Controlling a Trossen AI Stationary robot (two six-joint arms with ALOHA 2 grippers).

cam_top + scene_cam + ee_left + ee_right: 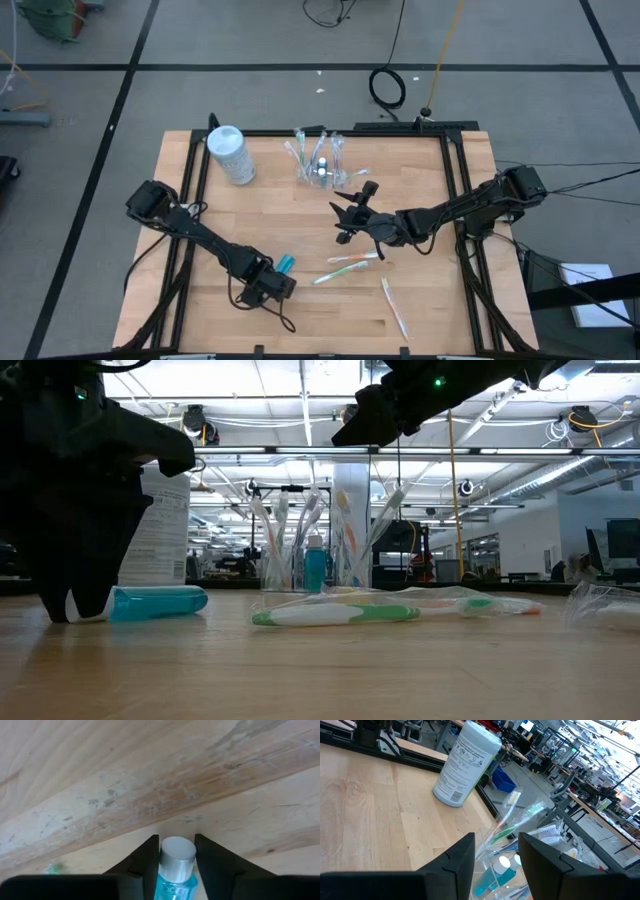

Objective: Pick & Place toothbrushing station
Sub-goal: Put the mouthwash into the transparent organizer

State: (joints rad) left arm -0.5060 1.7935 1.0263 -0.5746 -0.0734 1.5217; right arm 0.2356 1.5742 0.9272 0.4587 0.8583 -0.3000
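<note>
A small blue bottle lies flat on the wooden table near the front left. My left gripper (275, 274) stands over its capped end, shut on it. A clear cup (320, 168) at the far middle holds several toothbrushes and two small blue bottles (315, 565). My right gripper (345, 220) hovers open above the table, just on the near side of the cup, with nothing between its fingers (465, 860). Wrapped toothbrushes (352, 259) lie loose on the table to the right of the bottle. My left gripper pinches the bottle's silver-white cap (177, 851) between its two fingers, one on each side. The fingers come from above, pointing steeply down, and lie across the bottle. The bottle's blue body (160, 602) rests along the table.
A tall white-blue container (230, 155) stands upright at the far left, left of the cup. Another wrapped toothbrush (395, 307) lies near the front right. A black frame (455, 180) runs along the table's sides and far edge.
</note>
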